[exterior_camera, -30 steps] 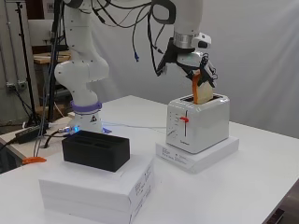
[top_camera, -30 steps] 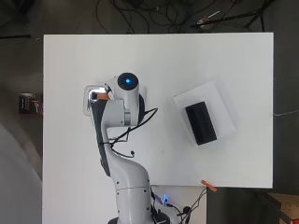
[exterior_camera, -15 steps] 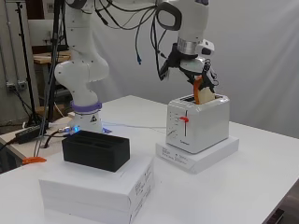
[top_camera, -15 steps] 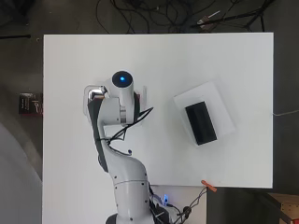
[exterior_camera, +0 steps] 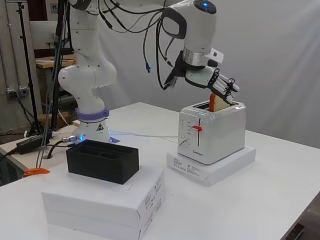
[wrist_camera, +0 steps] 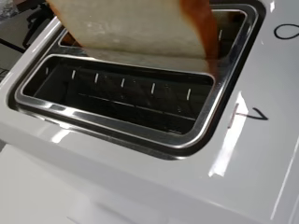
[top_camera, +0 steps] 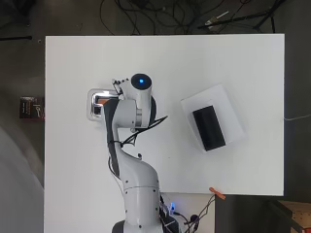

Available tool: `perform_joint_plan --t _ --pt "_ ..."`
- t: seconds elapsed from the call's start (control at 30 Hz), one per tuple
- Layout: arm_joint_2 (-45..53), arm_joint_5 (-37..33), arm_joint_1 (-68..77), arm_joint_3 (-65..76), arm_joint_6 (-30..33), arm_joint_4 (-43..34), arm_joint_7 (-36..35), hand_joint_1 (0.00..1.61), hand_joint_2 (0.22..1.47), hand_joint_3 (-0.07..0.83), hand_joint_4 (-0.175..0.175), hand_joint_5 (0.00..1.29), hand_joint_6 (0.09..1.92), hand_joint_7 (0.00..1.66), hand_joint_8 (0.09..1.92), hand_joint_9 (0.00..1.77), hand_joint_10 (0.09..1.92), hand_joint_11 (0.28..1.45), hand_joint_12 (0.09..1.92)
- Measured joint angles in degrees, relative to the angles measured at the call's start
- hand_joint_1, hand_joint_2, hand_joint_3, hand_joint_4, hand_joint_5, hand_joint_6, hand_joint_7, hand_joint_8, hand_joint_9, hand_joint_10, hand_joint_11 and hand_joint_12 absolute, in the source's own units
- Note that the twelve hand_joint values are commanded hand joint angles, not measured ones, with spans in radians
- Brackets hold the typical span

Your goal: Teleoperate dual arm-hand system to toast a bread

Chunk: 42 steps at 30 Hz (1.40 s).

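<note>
A white two-slot toaster stands on a flat white box at the table's left in the overhead view. A bread slice with a brown crust leans out of one slot, its lower end inside. In the wrist view the bread slice enters the farther slot, while the nearer slot is empty. My hand hovers just above the toaster, with fingers reaching over the slice's top but no longer holding it. In the overhead view the arm hides most of the hand.
The toaster's red lever is up. An open black box sits on a bigger white box, at the right in the overhead view. A small orange thing lies by the near table edge.
My hand has come down towards the toaster with the slice. The slice's lower end has gone from above the toaster into the slot.
</note>
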State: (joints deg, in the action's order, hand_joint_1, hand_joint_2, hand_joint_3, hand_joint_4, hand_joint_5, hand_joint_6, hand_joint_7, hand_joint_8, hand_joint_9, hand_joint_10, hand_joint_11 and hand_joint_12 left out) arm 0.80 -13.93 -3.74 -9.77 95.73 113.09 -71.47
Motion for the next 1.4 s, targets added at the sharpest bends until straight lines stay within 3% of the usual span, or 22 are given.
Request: perform_joint_plan --t 0.4,0.57,0.93,1.4 --pt "-3.94 8.17 0.82 -2.02 4.52 5.67 8.74 0.04 0.83 0.007 0.008 0.33 0.09 0.41 0.09 0.49 0.09 0.49 0.09" --pt "-5.99 8.60 0.87 -1.44 5.72 6.36 9.59 0.08 0.88 0.005 0.021 0.44 0.09 0.58 0.09 0.65 0.09 0.54 0.09" --pt "-9.66 9.23 0.51 1.40 7.17 8.25 15.35 0.10 0.94 0.012 -0.026 0.39 0.09 0.61 0.09 0.70 0.09 0.55 0.09" --pt "-10.89 7.24 -0.28 6.63 9.63 10.98 26.56 0.09 0.94 0.002 -0.022 0.30 0.09 0.52 0.09 0.57 0.09 0.48 0.09"
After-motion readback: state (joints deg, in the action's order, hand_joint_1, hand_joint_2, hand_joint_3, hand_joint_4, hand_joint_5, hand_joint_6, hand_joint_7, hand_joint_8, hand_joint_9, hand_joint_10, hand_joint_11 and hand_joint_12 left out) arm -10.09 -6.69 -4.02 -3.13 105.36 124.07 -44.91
